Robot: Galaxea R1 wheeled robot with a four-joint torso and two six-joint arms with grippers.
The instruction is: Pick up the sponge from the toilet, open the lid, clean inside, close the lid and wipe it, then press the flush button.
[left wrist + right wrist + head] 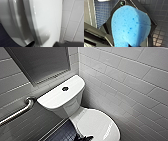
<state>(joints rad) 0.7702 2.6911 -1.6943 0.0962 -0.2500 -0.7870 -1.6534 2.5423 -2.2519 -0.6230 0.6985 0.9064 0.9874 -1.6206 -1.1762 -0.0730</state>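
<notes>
A: Entry 1. Sponge, where?
B: Blue sponge [130, 25] is in the right hand [131, 45], grasped. In the right wrist view it bulges in front of the robot's dark plate, held in the air with the dark small-tiled floor [161, 35] behind it

A: Toilet state?
B: White toilet [67, 109] stands in the corner against the white wall tiles [125, 77]. The lid [96, 123] is down over the bowl, glossy, with glare on it. The tank [53, 98] is behind the lid and has a flat top. The flush button [65, 88] is dark and round, in the middle of the tank top

A: Left hand?
B: Left hand [45, 44] is right at the lid's rim. The left wrist view shows the lid's edge running close past the camera, a grey gap under it, then the bowl, with wall tiles on the far side. Released or clenched: cannot tell

A: Anything else near the lid?
B: In the head view a dark robot part [83, 137] sits at the lid's front edge. Which arm it belongs to: the left

A: Surroundings?
B: Steel grab bar [18, 112] on the wall beside the tank. Grey metal panel [40, 62] on the wall above the tank. Dark floor beside the bowl
</notes>
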